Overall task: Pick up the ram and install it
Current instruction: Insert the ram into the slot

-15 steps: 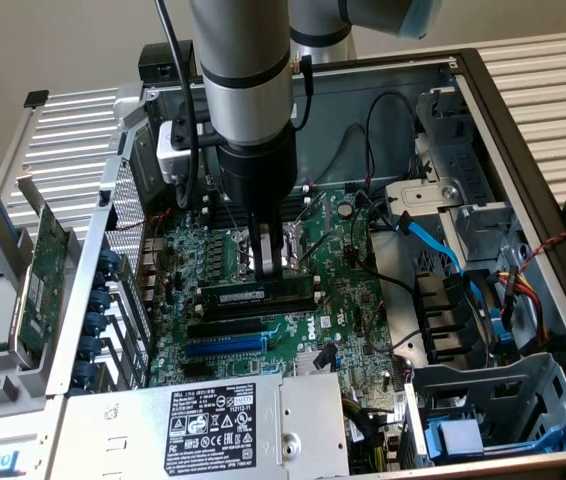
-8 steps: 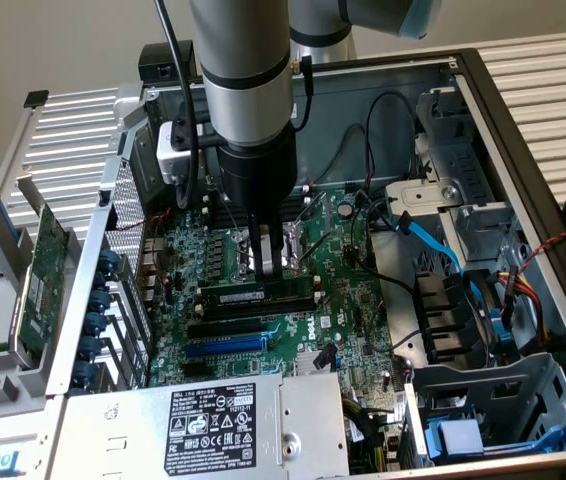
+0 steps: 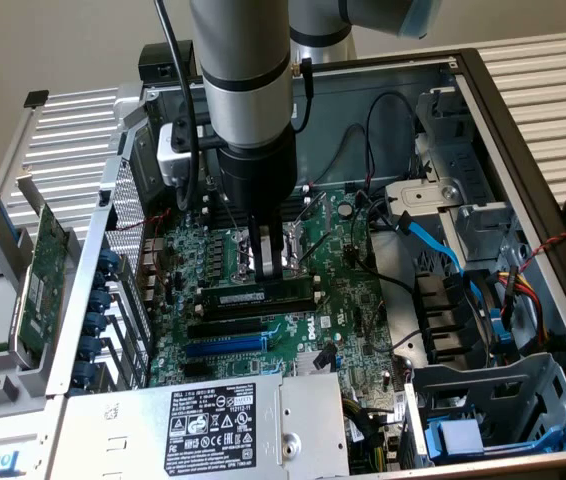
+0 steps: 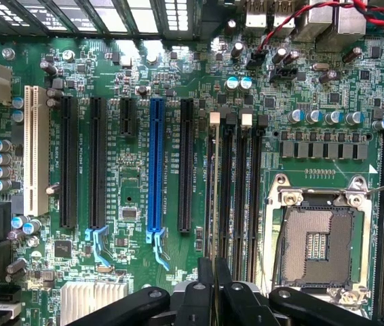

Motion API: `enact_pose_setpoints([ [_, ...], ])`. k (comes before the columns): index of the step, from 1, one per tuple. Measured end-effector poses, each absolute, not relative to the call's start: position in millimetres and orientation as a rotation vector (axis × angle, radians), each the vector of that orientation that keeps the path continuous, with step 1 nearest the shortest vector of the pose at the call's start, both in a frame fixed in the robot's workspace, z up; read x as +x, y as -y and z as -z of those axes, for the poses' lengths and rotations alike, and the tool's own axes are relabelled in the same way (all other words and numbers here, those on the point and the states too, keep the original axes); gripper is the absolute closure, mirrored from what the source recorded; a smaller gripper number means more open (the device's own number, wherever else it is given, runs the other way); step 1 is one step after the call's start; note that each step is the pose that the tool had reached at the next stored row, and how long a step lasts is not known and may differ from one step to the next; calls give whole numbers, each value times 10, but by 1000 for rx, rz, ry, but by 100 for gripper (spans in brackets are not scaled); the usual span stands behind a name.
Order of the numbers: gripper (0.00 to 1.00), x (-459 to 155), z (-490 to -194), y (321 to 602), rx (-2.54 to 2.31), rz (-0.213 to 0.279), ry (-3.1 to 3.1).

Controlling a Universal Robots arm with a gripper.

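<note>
The gripper point(image 3: 267, 262) has its fingers closed on the top edge of the ram point(image 3: 259, 297), which is held upright at a memory slot point(image 4: 226, 197), long axis along the slot.

This looks like a robotics lab or electronics workbench. An open computer case point(image 3: 523, 130) lies on its side, showing a green motherboard point(image 4: 131, 197), cables and a power supply point(image 3: 203, 425), with a robot arm point(image 3: 243, 90) reaching in.
</note>
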State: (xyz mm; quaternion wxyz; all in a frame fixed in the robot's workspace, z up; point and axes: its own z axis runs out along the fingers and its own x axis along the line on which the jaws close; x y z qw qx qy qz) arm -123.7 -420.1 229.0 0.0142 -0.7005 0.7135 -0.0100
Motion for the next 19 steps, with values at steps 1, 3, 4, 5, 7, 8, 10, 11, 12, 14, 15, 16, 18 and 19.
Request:
enact_pose_setpoints([
  [1, 87, -1237, -2288, 4201, -2181, 31, -2221],
  [3, 87, -1237, -2283, 4201, -2181, 31, -2221],
  [4, 87, -1237, -2281, 4201, -2181, 31, -2221],
  [5, 87, -1238, -2280, 4201, -2181, 31, -2221],
  [7, 87, -1237, -2277, 4201, -2181, 31, -2221],
  [8, 87, -1237, -2275, 4201, -2181, 31, -2221],
  [10, 87, -1237, -2271, 4201, -2181, 31, -2221],
  [11, 87, -1237, -2270, 4201, -2181, 31, -2221],
  [12, 85, -1237, -2270, 4201, -2181, 31, -2221],
  [14, 79, -1237, -2269, 4201, -2181, 31, -2221],
  [15, 79, -1237, -2270, 4201, -2182, 31, -2221],
  [16, 79, -1237, -2270, 4200, -2181, 31, -2221],
  [18, 79, -1237, -2283, 4200, -2181, 31, -2221],
  [19, 79, -1237, -2294, 4201, -2181, 31, -2221],
])
